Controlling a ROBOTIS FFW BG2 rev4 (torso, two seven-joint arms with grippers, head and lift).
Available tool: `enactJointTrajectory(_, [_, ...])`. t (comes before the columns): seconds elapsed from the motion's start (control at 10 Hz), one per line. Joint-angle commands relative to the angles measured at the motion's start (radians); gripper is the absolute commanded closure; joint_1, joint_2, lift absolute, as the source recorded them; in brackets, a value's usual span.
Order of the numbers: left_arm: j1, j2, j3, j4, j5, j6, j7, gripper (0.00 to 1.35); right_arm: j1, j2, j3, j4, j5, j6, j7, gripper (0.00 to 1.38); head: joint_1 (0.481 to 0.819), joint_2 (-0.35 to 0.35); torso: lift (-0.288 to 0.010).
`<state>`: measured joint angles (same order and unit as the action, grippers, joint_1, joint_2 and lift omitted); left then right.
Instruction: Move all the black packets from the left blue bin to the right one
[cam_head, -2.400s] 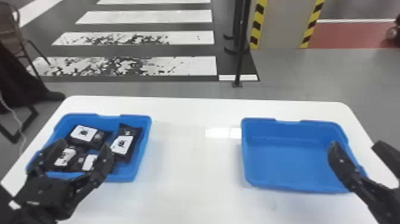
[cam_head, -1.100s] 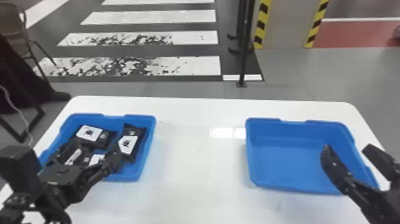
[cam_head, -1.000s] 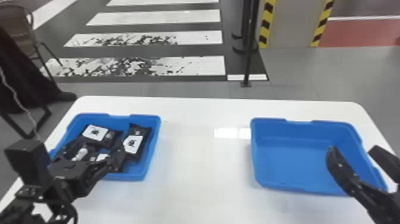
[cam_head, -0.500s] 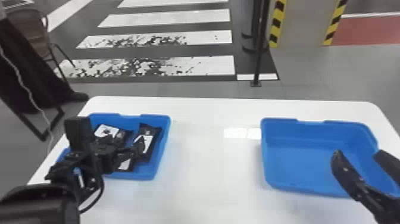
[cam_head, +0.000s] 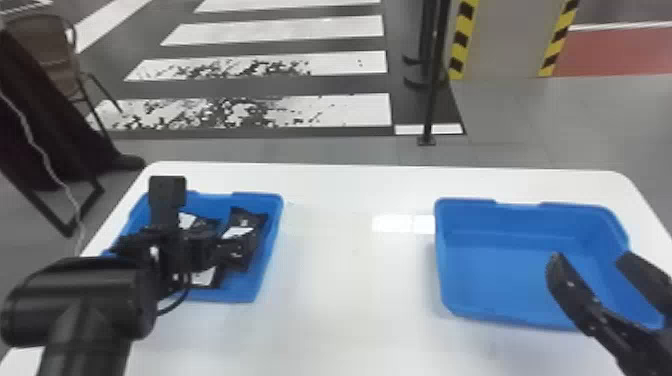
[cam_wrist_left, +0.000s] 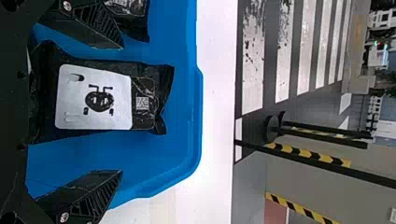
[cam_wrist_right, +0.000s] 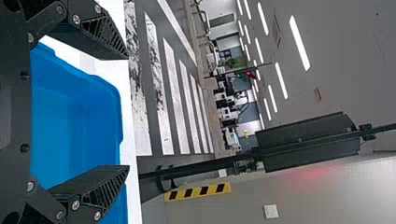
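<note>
One white worktop: under both bins
Left blue bin: holds black packets
Right blue bin: well apart
Left claw: open over the left bin
Right claw: open, near the right bin
Rightmost packet: between the left claw's fingers, long axis pointing away from the robot

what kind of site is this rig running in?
Probably an indoor demo hall or test space mocked up as a street: crosswalk stripes on the floor, yellow-black hazard tape, and strip lights on the ceiling.
</note>
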<state>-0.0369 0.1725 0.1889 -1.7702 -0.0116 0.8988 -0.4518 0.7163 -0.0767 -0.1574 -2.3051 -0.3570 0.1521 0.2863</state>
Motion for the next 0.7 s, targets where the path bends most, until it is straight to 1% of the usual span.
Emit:
enactJointTrajectory(0.0, [-0.044, 0.005, -0.009, 0.026, -0.024, 0.066, -0.002, 0.09, -0.002, 0.000, 0.002, 0.004, 0.000, 0.000, 0.001, 0.20, 0.695, 0.102, -0.150])
enactJointTrajectory(0.1, [-0.052, 0.005, -0.011, 0.039, -0.026, 0.076, -0.004, 0.09, -0.002, 0.000, 0.002, 0.004, 0.000, 0.002, 0.001, 0.20, 0.695, 0.104, -0.150])
enactJointTrajectory(0.2, [-0.074, 0.008, -0.009, 0.093, -0.026, 0.049, -0.015, 0.10, -0.002, 0.000, 0.002, 0.004, 0.000, 0.002, 0.001, 0.20, 0.695, 0.108, -0.150])
enactJointTrajectory(0.3, [-0.103, 0.015, -0.023, 0.130, -0.034, 0.044, -0.035, 0.11, -0.002, 0.000, 0.002, 0.004, -0.002, 0.002, 0.001, 0.20, 0.695, 0.108, -0.150])
enactJointTrajectory(0.4, [-0.123, 0.024, -0.051, 0.149, -0.034, 0.076, -0.044, 0.13, -0.005, 0.000, 0.004, 0.007, 0.000, 0.002, 0.002, 0.20, 0.695, 0.107, -0.150])
enactJointTrajectory(0.5, [-0.145, 0.025, -0.057, 0.196, -0.044, 0.073, -0.073, 0.22, -0.005, 0.000, 0.004, 0.007, 0.000, 0.002, 0.001, 0.20, 0.695, 0.101, -0.150])
enactJointTrajectory(0.6, [-0.157, 0.025, -0.065, 0.230, -0.050, 0.071, -0.099, 0.41, -0.007, 0.000, 0.004, 0.009, 0.000, 0.002, 0.002, 0.20, 0.695, 0.093, -0.150])
